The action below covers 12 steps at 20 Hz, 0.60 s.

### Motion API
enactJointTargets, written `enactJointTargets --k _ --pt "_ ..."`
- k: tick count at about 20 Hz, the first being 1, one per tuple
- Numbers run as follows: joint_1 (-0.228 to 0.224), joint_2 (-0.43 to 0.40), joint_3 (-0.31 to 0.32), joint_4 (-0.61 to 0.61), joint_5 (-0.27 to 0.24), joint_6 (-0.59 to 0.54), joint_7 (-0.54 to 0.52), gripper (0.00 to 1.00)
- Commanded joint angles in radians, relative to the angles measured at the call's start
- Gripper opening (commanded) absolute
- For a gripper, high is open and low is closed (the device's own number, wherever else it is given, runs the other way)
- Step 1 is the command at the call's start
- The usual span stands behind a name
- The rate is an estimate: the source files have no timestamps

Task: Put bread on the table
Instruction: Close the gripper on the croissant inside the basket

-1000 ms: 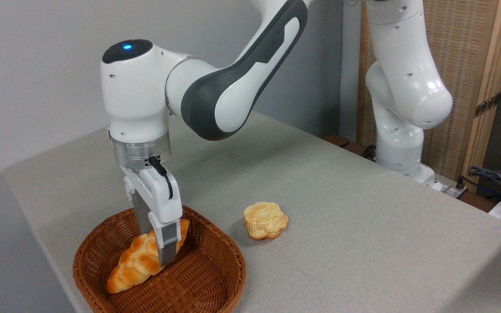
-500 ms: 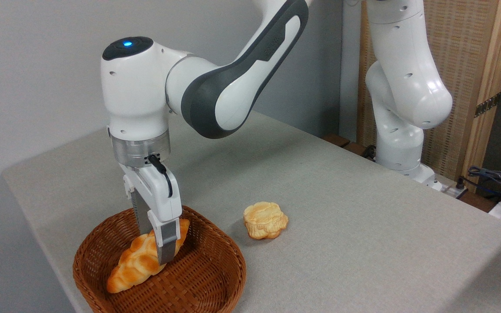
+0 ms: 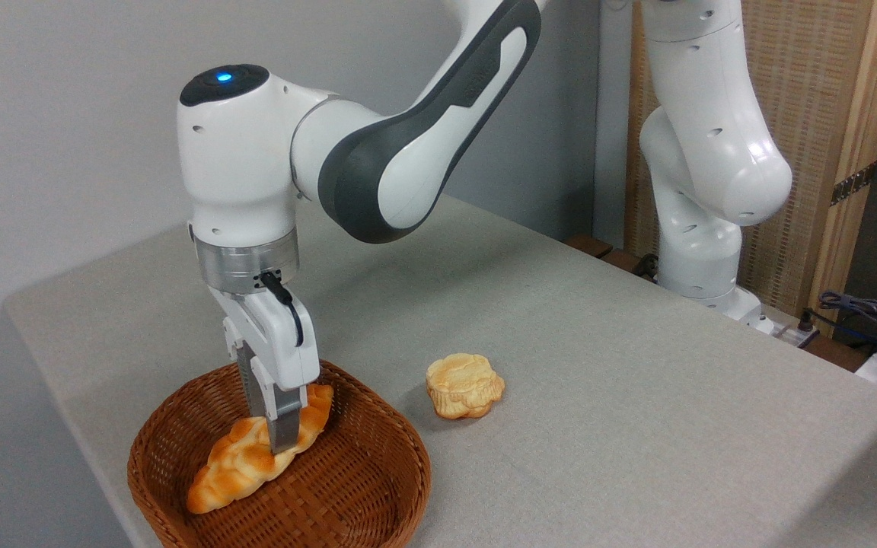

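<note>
The bread (image 3: 229, 466), a long golden-orange braided loaf, lies slanted inside the brown wicker basket (image 3: 377, 495) at the lower left. My gripper (image 3: 271, 432) points straight down into the basket. Its two fingers are pinched on the loaf's upper half, one on each side. The loaf's lower tip still rests on the basket floor. The grey table (image 3: 598, 365) spreads out to the right of the basket.
A small round pale-golden bun (image 3: 465, 385) sits on the table just right of the basket. The arm's white base (image 3: 701, 251) stands at the table's far right edge, with cables (image 3: 872, 316) beside it. The basket sits close to the table's near-left edge.
The two fingers have drawn together onto the loaf; a second ago they stood wider apart around it. The loaf has barely shifted.
</note>
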State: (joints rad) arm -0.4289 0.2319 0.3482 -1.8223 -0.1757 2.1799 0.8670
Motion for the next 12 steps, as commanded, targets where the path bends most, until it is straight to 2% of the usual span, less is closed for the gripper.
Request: enactJointTargets --k 1,7,12 --pt "-0.001 -0.009 0.008 0.001 -0.001 0.003 0.017 0.0" --pt "-0.001 -0.026 0.037 0.011 -0.004 0.001 0.017 0.0" --pt "0.001 -0.071 0.041 0.011 -0.004 -0.003 0.015 0.0"
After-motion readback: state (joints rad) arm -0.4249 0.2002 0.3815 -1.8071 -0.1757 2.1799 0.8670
